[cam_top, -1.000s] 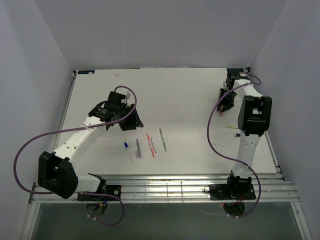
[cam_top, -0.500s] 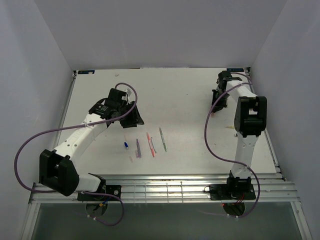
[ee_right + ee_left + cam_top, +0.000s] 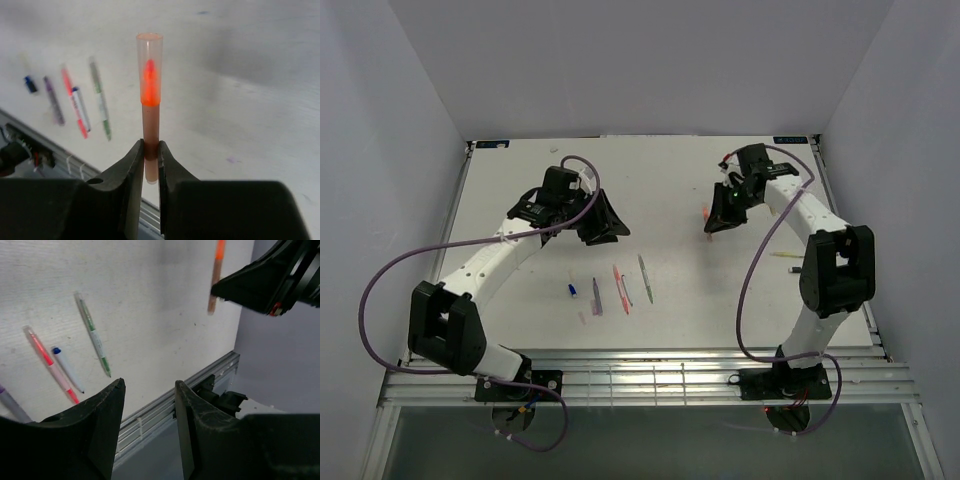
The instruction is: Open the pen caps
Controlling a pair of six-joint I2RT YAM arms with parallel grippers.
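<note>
My right gripper is clamped on the barrel of the orange pen, aloft over the table. The pen cap sits at the free end, long axis running straight out from that grip. My left gripper gapes empty, the cap ahead of it and well apart.

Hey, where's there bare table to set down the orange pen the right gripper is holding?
Bare table lies between the left gripper and the right gripper, which grips the orange pen, out to the far edge. Another free patch sits between the green pen and the right arm. Crowded: the near-centre row, purple pen and red pen beside the green.
</note>
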